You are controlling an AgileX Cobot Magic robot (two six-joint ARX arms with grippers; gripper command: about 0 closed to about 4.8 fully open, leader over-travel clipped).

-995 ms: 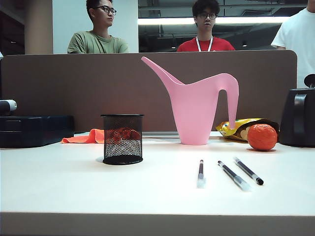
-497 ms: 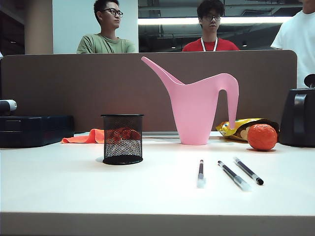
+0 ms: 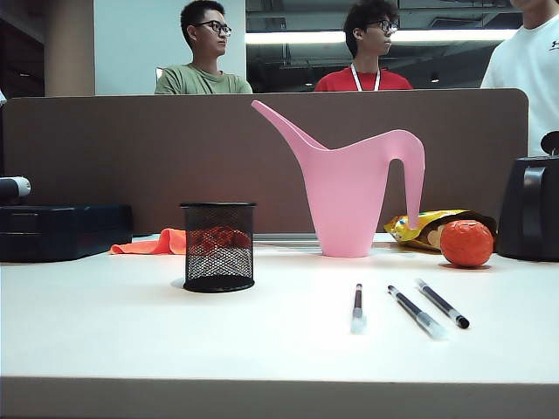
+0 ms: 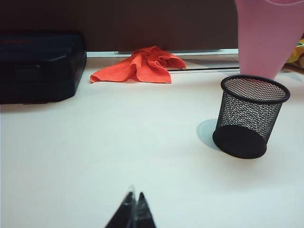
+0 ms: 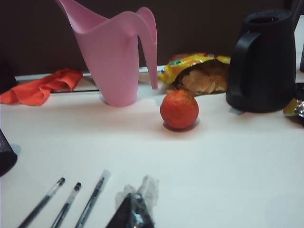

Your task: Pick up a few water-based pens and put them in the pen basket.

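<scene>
On the left half of the white bench (image 3: 105, 332) stands the small black wire-mesh pen basket (image 3: 217, 247), upright with its mouth open to the top. In the left wrist view the same basket (image 4: 249, 116) sits well ahead of the left claw (image 4: 134, 213), whose two dark tips are pressed together with nothing between them. No pen shows in that view.

To the right of the basket, on bare bench in front of the tall pink plastic watering can (image 3: 354, 188), lie the three thin dark-barrelled water-based pens (image 3: 410, 310), two with their clear caps toward the near edge, the rightmost with its cap toward the back. They lie side by side but apart, none touching another, and well apart from the basket. The leftmost runs nearly straight from front to back; the other two slant, their near ends drifting rightward.

In the right wrist view these pens (image 5: 66, 203) lie just beside the right claw (image 5: 131, 214), toward the basket's side of it, with their long axes running roughly along the direction the claw points. That claw is clenched and empty; something clear and crinkled shows at its tips. Beyond it sit a round orange fruit (image 5: 179, 109) and a black jug (image 5: 261, 59).

The right claw is plainly the nearer one, so the pick should be its job: it would need to unclench, shift sideways over a barrel, and close across it.
</scene>
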